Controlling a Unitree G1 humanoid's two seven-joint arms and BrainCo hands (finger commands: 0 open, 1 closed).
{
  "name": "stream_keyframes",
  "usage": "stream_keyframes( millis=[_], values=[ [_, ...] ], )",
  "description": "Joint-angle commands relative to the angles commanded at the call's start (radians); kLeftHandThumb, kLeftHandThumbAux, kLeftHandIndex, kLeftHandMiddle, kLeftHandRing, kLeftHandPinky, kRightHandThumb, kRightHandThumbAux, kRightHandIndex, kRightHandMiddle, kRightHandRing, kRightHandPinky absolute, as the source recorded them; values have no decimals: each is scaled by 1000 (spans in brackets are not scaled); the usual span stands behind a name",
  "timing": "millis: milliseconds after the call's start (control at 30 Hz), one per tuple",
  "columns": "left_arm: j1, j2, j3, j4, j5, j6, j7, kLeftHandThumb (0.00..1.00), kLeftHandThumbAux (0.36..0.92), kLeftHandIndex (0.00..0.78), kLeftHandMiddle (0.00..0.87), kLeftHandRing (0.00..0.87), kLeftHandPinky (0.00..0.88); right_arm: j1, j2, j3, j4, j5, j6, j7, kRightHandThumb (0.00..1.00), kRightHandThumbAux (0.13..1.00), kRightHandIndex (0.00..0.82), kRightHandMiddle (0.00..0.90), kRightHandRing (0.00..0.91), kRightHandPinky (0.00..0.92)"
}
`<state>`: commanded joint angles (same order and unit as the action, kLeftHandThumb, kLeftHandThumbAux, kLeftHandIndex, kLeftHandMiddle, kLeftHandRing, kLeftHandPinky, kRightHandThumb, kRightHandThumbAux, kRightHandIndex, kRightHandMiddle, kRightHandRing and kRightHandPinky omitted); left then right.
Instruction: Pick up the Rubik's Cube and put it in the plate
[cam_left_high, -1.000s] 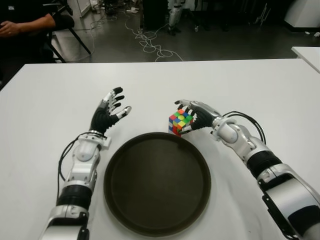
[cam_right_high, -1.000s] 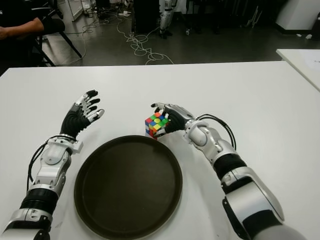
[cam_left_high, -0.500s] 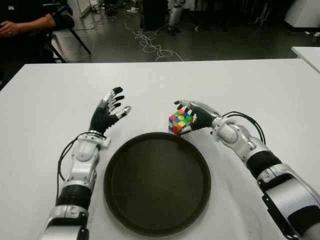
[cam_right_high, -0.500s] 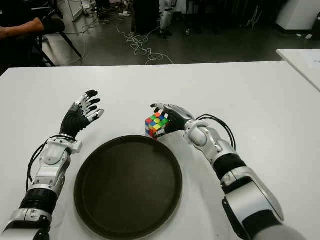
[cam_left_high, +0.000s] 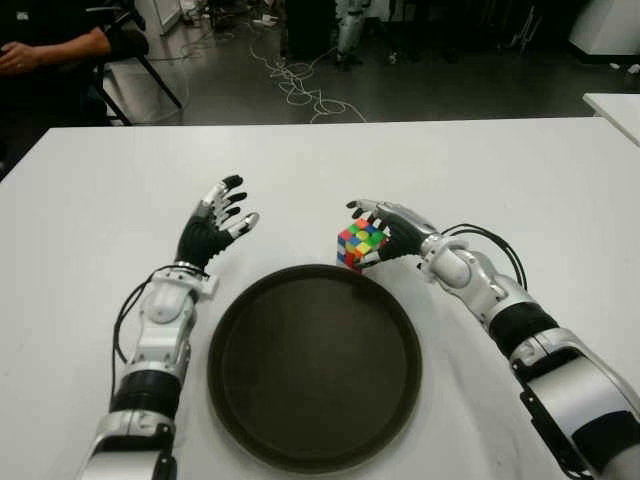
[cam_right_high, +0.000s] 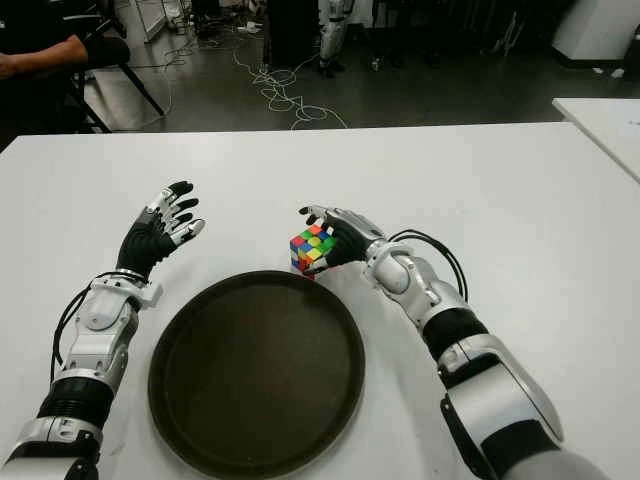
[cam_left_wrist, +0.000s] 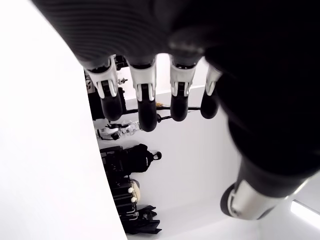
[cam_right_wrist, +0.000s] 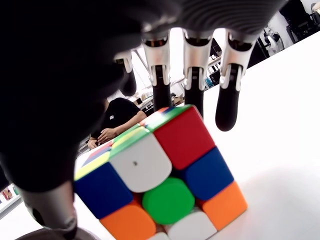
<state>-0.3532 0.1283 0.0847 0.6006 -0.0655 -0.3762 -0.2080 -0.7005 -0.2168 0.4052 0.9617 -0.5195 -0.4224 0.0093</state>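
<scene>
Beside plate (cam_left_high: 240, 400) rim: multicolored Rubik's Cube (cam_left_high: 360, 243), flat on the table, between open right hand's fingers and thumb.

two head views look forward and down from just above the table (cam_left_high: 90, 200), set slightly apart, and share nearly the whole scene: both arms, the dark plate (cam_left_high: 314, 366) and the room's floor behind. the left wrist view sits very close behind the left robot hand (cam_left_wrist: 150, 95), facing out past it. the right wrist view looks equally close past the right robot hand (cam_right_wrist: 195, 75) onto the cube (cam_right_wrist: 160, 175).
</scene>
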Motion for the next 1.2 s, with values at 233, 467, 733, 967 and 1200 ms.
stream_keyframes(
  millis=[233,467,733,967,1200],
  values=[
    [3,1,-4,-16,-1,18,1,110,715,56,102,100,101,1,-2,2,0,-3,1,-5,0,754,174,262,316,383],
    [6,1,-4,-17,9,16,13,137,714,62,105,105,103,0,-3,4,-2,-4,-2,-5,0,766,181,265,315,395],
    [6,5,-4,-18,12,22,17,144,720,53,97,99,104,1,1,-1,-4,3,5,0,0,776,174,260,311,397],
    [5,7,-5,-12,19,17,21,143,712,54,97,102,110,3,3,-2,-8,4,13,-1,0,765,158,239,290,368],
    [5,9,-4,-8,21,8,17,118,703,50,91,95,104,12,1,-5,-34,12,28,16,0,744,148,248,305,386]
  ],
)
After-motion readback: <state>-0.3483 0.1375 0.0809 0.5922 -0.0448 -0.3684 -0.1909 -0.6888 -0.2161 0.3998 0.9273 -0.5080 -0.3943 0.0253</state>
